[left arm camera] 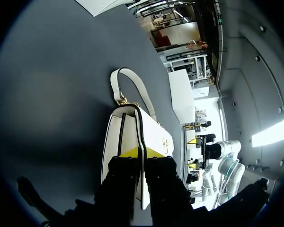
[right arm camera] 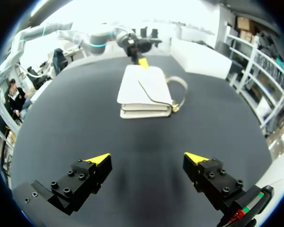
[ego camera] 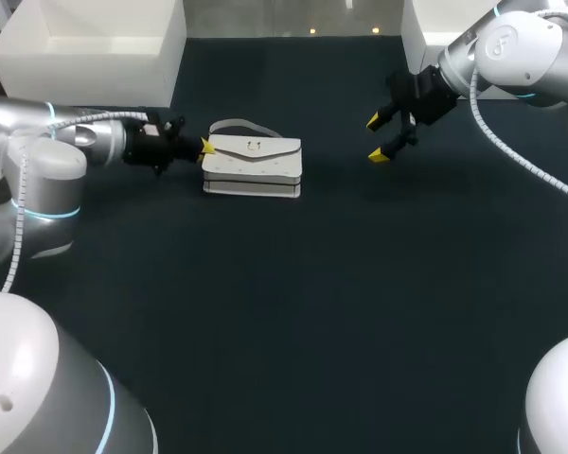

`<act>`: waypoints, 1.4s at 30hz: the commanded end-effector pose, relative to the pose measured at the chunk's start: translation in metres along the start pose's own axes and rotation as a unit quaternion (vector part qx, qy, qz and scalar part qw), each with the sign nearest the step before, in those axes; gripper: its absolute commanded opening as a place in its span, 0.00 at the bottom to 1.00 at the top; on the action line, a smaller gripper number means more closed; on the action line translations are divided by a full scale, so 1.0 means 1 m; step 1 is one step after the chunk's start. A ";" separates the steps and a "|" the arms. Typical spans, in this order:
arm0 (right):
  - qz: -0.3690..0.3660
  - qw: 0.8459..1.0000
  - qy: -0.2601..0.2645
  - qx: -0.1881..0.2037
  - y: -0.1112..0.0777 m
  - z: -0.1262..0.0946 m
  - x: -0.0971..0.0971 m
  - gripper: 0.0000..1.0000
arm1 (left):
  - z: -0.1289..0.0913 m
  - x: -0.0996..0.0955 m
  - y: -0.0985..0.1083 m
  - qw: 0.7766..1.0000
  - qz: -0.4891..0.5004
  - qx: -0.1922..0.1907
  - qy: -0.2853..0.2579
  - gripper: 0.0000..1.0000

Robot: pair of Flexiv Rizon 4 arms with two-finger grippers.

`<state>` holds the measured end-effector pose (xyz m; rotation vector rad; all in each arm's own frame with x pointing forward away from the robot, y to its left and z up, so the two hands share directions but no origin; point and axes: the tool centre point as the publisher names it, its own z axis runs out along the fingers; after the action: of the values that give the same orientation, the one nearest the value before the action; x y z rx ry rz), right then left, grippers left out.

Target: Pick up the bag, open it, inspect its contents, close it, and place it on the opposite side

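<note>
- Table (ego camera: 341, 284): dark-topped, bears the bag left of middle, toward the far edge.
- Bag (ego camera: 253, 165): white with dark trim, lies flat, flap down, on the left arm's side.
- Right gripper (ego camera: 376, 139): hangs above the table, well apart from the bag, fingers spread wide with nothing between.
- Left gripper (ego camera: 206, 147): sits at the bag's left end, fingers pinched close on its edge.
- Strap (ego camera: 232, 124): curves out from the bag's far side.
</note>
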<state>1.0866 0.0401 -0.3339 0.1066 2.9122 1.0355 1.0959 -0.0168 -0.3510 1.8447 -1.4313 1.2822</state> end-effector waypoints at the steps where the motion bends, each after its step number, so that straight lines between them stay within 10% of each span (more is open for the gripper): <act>1: -0.001 1.000 0.002 -0.001 0.000 0.000 -0.001 1.00 | 0.016 0.000 -0.005 1.000 0.000 -0.007 0.002 0.00; 24: -0.001 1.000 0.002 -0.001 0.000 0.000 -0.001 1.00 | 0.043 0.017 0.008 0.999 0.007 -0.035 0.013 0.00; 32: -0.001 1.000 0.002 -0.001 0.000 0.000 -0.001 1.00 | 0.026 0.019 0.011 0.999 0.009 -0.037 0.013 0.70; 36: -0.001 1.000 0.002 -0.001 0.000 0.000 -0.001 1.00 | 0.021 0.020 0.013 0.998 0.004 -0.057 0.019 0.47; 42: -0.001 1.000 0.002 -0.001 0.000 0.000 -0.001 1.00 | 0.022 0.017 0.010 0.994 -0.002 -0.106 0.010 0.43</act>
<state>1.0866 0.0401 -0.3339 0.1066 2.9122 1.0355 1.0823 -0.0481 -0.3474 1.7233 -1.4753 1.1562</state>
